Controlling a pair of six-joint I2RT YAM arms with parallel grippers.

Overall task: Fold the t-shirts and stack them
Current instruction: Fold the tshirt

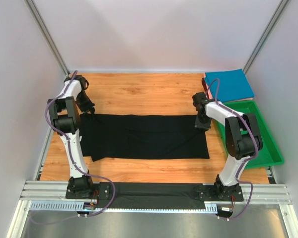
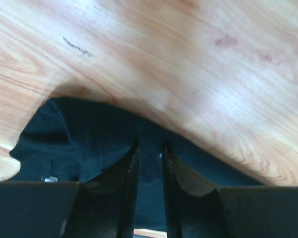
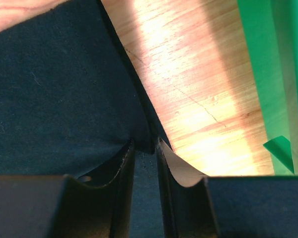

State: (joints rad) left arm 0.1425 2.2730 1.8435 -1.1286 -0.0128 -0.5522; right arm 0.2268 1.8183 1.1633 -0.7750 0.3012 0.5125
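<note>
Jaws on both arms stand narrowed with black cloth below them: your left gripper [image 2: 149, 148] is still part open over a puckered bit of the far left edge, and your right gripper [image 3: 145, 145] is part open at the far right edge, not yet closed on it, the hem creasing up into the gap. Under both pairs of jaws lies the pale wooden table [image 1: 139, 91]. Stretched from one pair to the other is the large black soft-cloth t-shirt [image 1: 149, 136], lying as a long flat band with its nearer long edge well on your side of both grippers. That explains the reach, as I read it: once one far corner is in each pinch you can carry the far edge toward you and halve the band evenly, so lift both ends level or the cloth will skew. Just outside the right jaws, close but apart from them, sits the green plastic tray [image 1: 268, 148]; mind it when that arm swings. Beyond the right jaws, at the far right corner, the folded teal-blue cloth t-shirt [image 1: 229, 84] rests as the start of a stack, probably where the black one goes next. A thin reddish cloth edge [image 1: 206, 90] peeks out on its side nearer the jaws; too little shows to say whether it is folded.
</note>
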